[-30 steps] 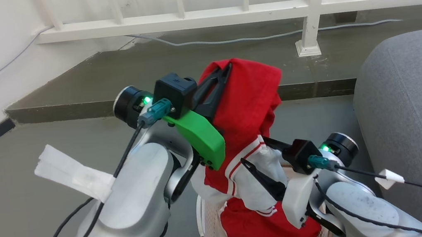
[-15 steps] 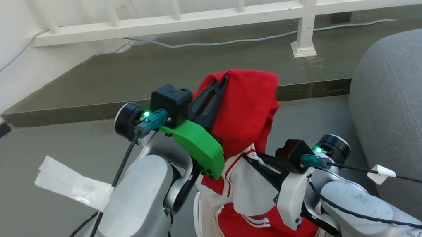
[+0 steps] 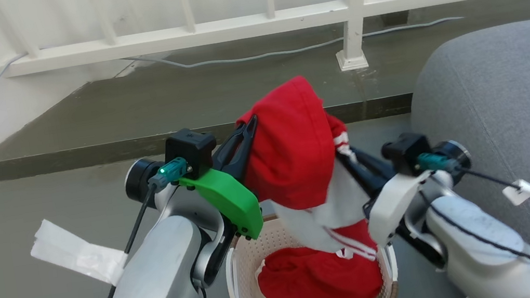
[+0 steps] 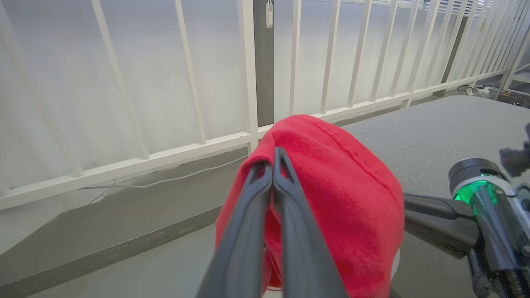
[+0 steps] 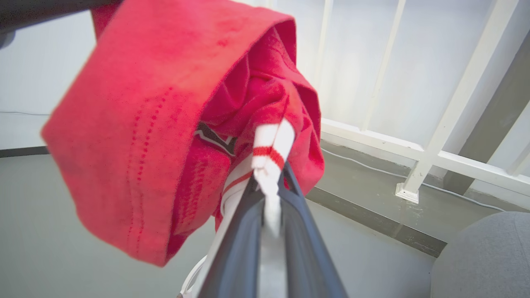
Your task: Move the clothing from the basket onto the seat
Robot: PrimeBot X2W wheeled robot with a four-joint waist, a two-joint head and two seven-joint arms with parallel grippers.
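In the middle of the head view the left gripper [image 3: 249, 122] is clenched on the top fold of the clothing [image 3: 291, 150]. This is a red garment that hangs from the pinch like a hood. In the left wrist view the two dark fingers are pressed together with red cloth draped over their tips.

Just right of centre and lower down, the right gripper [image 3: 345, 160] is closed too. In the right wrist view a white band with a red stripe is nipped between its fingers.

Two holds at different heights look like a way to keep the soft garment from folding in on itself and to pass it from the left gripper to the right. The high left hold lifts most of the cloth out. The lower right hold gathers the white trim, which would otherwise trail.

The hem with its striped panel hangs over the basket [image 3: 242, 278] at the bottom centre. Whether it touches the red heap [image 3: 316, 283] lying inside cannot be told.

The seat [image 3: 514, 96] fills the right side of the frame, close beside the right forearm, and nothing lies on the part that shows. The garment is raised but not yet over the cushion. The next move likely calls for the left gripper to let go and the right arm alone to swing right, with the hem kept above the basket's rim.
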